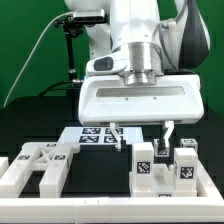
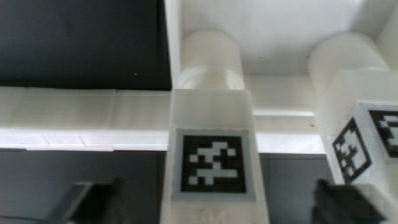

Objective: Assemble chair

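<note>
Two tagged white posts (image 1: pixel 146 166), one larger white chair part (image 1: pixel 35 168), one marker board (image 1: pixel 92 135), one end effector (image 1: pixel 143 143)

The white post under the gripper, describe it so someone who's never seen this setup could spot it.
Start at the big white robot arm and drop to its gripper. Directly below, between its open fingers, stands a white post with a black-and-white tag. A second post stands outside the fingers, toward the exterior view's right.
</note>
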